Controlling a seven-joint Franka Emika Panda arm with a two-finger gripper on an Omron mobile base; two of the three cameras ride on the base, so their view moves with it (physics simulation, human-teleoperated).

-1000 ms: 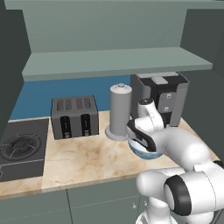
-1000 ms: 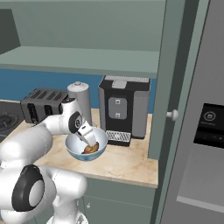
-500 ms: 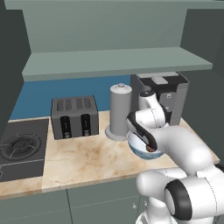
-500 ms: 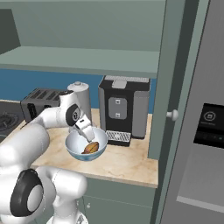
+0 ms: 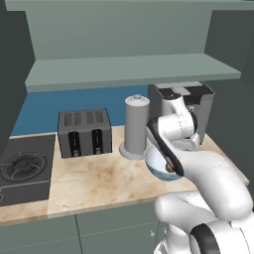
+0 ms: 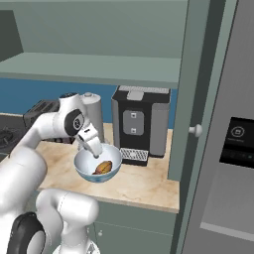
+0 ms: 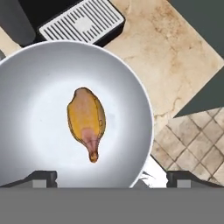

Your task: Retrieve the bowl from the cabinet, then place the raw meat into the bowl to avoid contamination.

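In the left base view, the bowl sits on the counter near its front edge, just right of the tall grey canister and in front of the coffee machine. The arm bends down over the bowl, its forearm covering the bowl's right side.

In the right base view, the raw meat lies inside the bowl, and the gripper hangs tilted just above the rim, over the meat.

In the hand view, the raw meat rests near the middle of the bowl, narrow end toward the fingertips, which stand wide apart and hold nothing. The meat looks soft, light and likely slippery, best pinched across its thick middle; the glossy bowl seems rigid and breakable, best taken at the rim.
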